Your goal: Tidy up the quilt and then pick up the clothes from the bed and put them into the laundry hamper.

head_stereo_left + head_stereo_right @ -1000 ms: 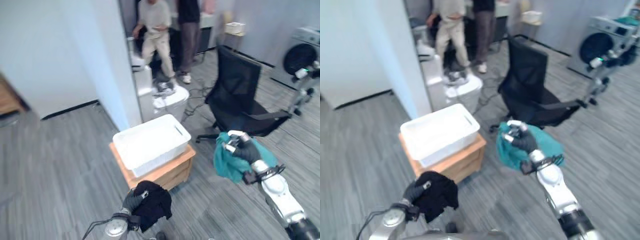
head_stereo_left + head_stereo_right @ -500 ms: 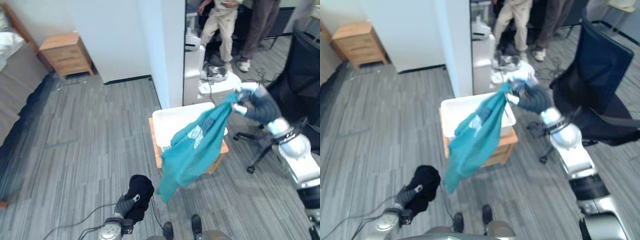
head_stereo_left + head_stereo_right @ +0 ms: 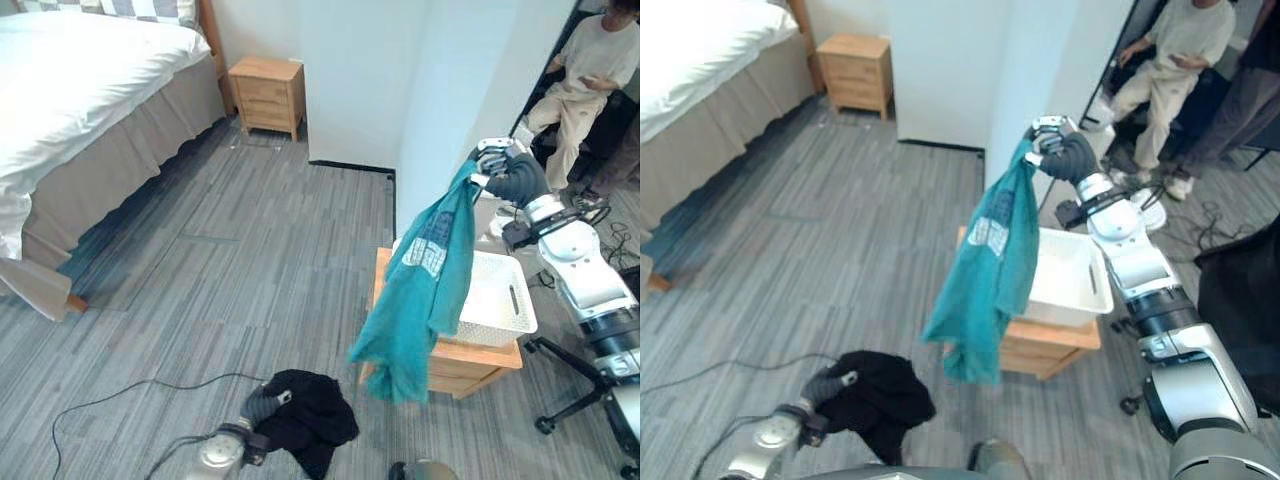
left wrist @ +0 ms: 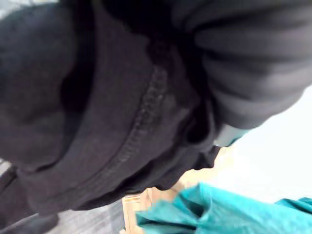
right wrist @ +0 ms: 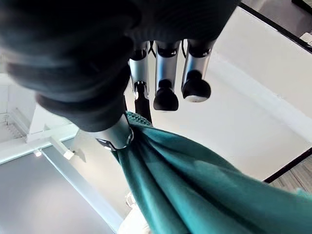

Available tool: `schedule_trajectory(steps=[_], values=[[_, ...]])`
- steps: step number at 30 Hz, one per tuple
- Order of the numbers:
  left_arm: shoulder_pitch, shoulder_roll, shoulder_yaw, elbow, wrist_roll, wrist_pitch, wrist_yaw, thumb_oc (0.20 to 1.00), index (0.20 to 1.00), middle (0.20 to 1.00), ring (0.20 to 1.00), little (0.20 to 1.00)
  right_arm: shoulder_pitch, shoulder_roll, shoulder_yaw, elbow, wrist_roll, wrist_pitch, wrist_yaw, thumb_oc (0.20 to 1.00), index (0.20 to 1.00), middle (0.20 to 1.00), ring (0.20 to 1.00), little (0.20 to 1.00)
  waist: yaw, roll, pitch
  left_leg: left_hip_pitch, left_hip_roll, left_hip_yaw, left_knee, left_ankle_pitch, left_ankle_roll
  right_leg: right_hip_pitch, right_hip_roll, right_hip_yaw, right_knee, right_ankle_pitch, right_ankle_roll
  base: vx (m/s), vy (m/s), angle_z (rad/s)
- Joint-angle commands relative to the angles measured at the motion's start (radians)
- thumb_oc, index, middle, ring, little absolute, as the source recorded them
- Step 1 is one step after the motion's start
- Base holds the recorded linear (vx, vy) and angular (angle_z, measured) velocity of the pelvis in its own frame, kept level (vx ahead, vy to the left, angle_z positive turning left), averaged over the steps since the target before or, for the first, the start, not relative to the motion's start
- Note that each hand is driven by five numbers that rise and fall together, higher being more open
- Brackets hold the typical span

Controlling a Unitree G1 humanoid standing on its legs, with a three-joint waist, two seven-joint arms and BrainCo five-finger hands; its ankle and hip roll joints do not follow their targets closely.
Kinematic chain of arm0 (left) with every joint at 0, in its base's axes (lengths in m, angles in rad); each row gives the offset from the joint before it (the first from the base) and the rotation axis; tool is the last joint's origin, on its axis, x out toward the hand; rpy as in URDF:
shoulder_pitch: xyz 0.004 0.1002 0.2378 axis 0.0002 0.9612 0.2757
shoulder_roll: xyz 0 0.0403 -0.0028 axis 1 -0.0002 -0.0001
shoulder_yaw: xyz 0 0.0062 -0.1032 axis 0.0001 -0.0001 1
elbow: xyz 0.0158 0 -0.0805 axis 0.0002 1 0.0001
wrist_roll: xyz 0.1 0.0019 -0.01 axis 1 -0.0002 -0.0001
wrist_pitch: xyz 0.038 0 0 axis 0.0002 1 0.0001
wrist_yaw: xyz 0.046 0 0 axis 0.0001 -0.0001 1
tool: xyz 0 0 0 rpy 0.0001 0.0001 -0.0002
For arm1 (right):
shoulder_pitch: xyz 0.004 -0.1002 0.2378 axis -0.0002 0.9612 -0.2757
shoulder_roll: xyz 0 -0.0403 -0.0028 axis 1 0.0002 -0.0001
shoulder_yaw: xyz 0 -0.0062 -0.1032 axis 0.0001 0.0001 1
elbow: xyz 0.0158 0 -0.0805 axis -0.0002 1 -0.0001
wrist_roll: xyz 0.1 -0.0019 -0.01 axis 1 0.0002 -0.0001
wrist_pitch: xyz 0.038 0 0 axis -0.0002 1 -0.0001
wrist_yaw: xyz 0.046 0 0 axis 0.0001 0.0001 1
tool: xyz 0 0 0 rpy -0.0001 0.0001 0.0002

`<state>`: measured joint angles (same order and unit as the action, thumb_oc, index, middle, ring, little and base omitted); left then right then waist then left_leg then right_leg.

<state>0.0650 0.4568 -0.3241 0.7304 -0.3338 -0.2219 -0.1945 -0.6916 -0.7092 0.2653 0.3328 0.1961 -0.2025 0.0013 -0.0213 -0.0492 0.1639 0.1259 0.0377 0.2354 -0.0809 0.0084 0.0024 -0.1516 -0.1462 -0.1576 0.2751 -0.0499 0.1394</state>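
Pinching a teal shirt (image 3: 425,290) in my raised right hand (image 3: 512,177), I hang it beside the white hamper (image 3: 497,310) on a wooden stand (image 3: 468,360), while my left hand (image 3: 258,408) grips dark clothing (image 3: 308,425) low down.

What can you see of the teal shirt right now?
The teal shirt is soft knit cloth with a pale printed patch on its upper half. It hangs full length from the right hand, whose fingers and thumb pinch its top. The hand is raised beside the white wall. The cloth drapes in long folds in front of the white basket on its wooden stand, its lower end bunched and hanging clear of the floor.
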Motion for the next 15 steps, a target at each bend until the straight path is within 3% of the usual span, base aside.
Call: schedule_trajectory(steps=[1,4,5,7,8,10,12,13,14,15], values=[[-0.052,0.023,0.012,-0.044,-0.012,-0.049,-0.018,0.200,0.200,0.200,0.200,0.200,-0.180,-0.084,-0.006,0.002,-0.019,-0.034,-0.037,0.200,0.200,0.200,0.200,0.200,0.011,-0.012,0.005,0.070,0.052,-0.061,-0.006,-0.035,-0.055,0.094,0.034,0.035,-0.279,0.190,0.018,0.29,-0.430,0.23],[-0.025,0.034,0.012,-0.045,-0.018,-0.045,-0.014,0.200,0.200,0.200,0.200,0.200,-0.215,-0.127,0.002,0.008,-0.002,-0.005,-0.021,0.200,0.200,0.200,0.200,0.200,0.003,-0.013,-0.010,0.096,0.087,-0.058,-0.006,-0.040,-0.080,0.109,0.021,0.049,-0.338,0.213,0.026,0.24,-0.406,0.39],[-0.002,0.026,0.025,-0.027,-0.017,-0.056,-0.008,0.200,0.200,0.200,0.200,0.200,-0.226,-0.150,0.017,0.010,0.019,-0.004,-0.014,0.200,0.200,0.200,0.200,0.200,0.007,-0.014,-0.029,0.111,0.105,-0.034,-0.006,-0.035,-0.109,0.136,0.026,0.018,-0.355,0.196,0.009,0.21,-0.354,0.37],[0.011,0.015,0.033,-0.017,-0.025,-0.067,-0.015,0.200,0.200,0.200,0.200,0.200,-0.236,-0.168,0.032,0.019,0.027,-0.013,-0.010,0.200,0.200,0.200,0.200,0.200,0.006,-0.012,-0.039,0.119,0.113,-0.028,-0.006,-0.030,-0.121,0.152,0.042,0.018,-0.362,0.182,-0.006,0.19,-0.237,0.15],[0.016,0.005,0.035,-0.012,-0.031,-0.071,-0.017,0.200,0.200,0.200,0.200,0.200,-0.240,-0.177,0.034,0.019,0.030,-0.016,-0.003,0.200,0.200,0.200,0.200,0.200,0.006,-0.012,-0.044,0.124,0.114,-0.022,-0.006,-0.018,-0.124,0.163,0.050,0.014,-0.362,0.172,-0.016,0.20,-0.184,-0.03],[0.013,-0.021,0.038,-0.001,-0.016,-0.066,-0.010,0.200,0.200,0.200,0.200,0.200,-0.241,-0.197,0.023,0.000,0.033,-0.017,0.017,0.200,0.200,0.200,0.200,0.200,0.005,-0.008,-0.046,0.111,0.131,0.005,0.033,0.073,-0.140,0.193,0.082,0.016,-0.362,0.141,-0.046,0.20,-0.227,-0.05],[-0.015,-0.053,0.039,0.026,0.007,-0.063,-0.016,0.200,0.200,0.200,0.200,0.200,-0.228,-0.211,0.001,-0.035,0.019,0.006,0.022,0.200,0.200,0.200,0.200,0.200,-0.006,-0.021,-0.044,0.028,0.143,0.040,0.172,0.107,-0.149,0.219,0.105,0.024,-0.362,0.111,-0.077,0.16,-0.267,-0.13],[-0.016,-0.053,0.038,0.027,0.007,-0.063,-0.016,0.200,0.200,0.200,0.200,0.200,-0.227,-0.211,0.000,-0.036,0.018,0.007,0.022,0.200,0.200,0.200,0.200,0.200,-0.006,-0.021,-0.045,0.024,0.144,0.039,0.179,0.104,-0.149,0.218,0.105,0.024,-0.362,0.111,-0.077,0.20,-0.225,-0.20],[-0.025,-0.071,0.032,0.026,0.013,-0.056,-0.016,0.200,0.200,0.200,0.200,0.200,-0.211,-0.208,-0.010,-0.049,0.007,-0.002,0.024,0.200,0.200,0.200,0.200,0.200,-0.002,-0.021,-0.039,-0.021,0.079,0.025,0.195,0.058,-0.127,0.235,0.120,0.045,-0.362,0.101,-0.078,0.14,-0.115,-0.26],[-0.026,-0.073,0.032,0.027,0.019,-0.056,-0.018,0.200,0.200,0.200,0.200,0.200,-0.210,-0.204,-0.010,-0.051,0.004,-0.005,0.021,0.200,0.200,0.200,0.200,0.200,0.001,-0.022,-0.040,-0.030,0.065,0.021,0.191,0.053,-0.121,0.233,0.121,0.052,-0.362,0.103,-0.077,0.18,-0.143,-0.34]])
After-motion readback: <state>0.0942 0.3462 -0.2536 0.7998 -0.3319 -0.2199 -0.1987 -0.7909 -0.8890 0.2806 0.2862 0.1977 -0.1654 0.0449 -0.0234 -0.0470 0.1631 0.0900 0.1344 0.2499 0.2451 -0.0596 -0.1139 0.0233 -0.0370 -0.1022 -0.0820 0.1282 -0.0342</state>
